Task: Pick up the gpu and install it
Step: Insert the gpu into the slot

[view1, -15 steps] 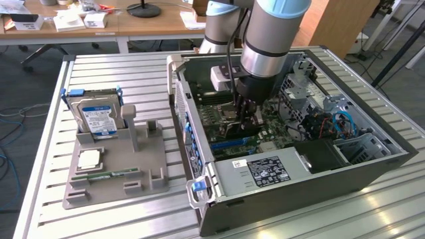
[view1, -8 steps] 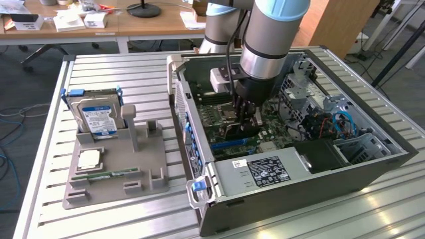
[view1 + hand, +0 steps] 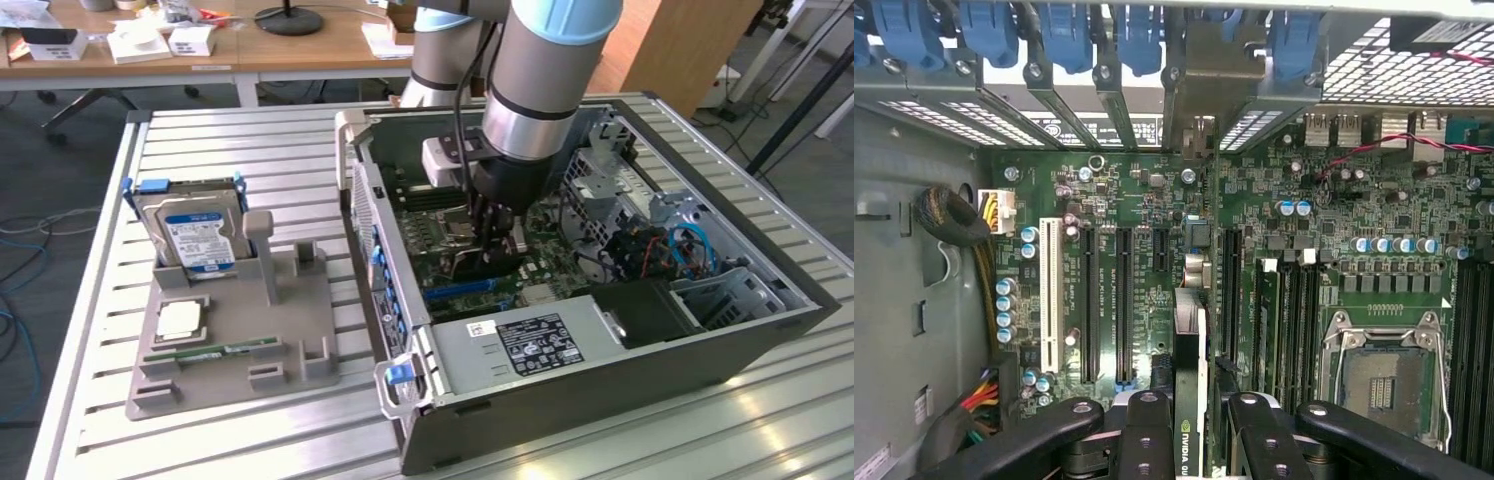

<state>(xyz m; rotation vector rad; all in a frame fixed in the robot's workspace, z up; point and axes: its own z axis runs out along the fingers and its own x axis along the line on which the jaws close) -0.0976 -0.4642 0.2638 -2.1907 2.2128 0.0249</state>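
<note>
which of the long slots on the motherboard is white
The outermost slot, next to the cable bundle; one other long slot is blue, the rest are black.

arm (image 3: 534,90): inside open computer case (image 3: 641,390) | jaws: gripping gpu (image 3: 487,262) upright over motherboard (image 3: 561,250) | hard drive (image 3: 198,235): in stand (image 3: 254,330)

Inside the open grey metal computer case (image 3: 747,345), the thin black gpu card (image 3: 1189,360) stood edge-on over the green motherboard (image 3: 1254,200).

gpu (image 3: 1190,340): lower part hidden by claw (image 3: 1192,402) | arm (image 3: 547,60): cropped by edge
</note>
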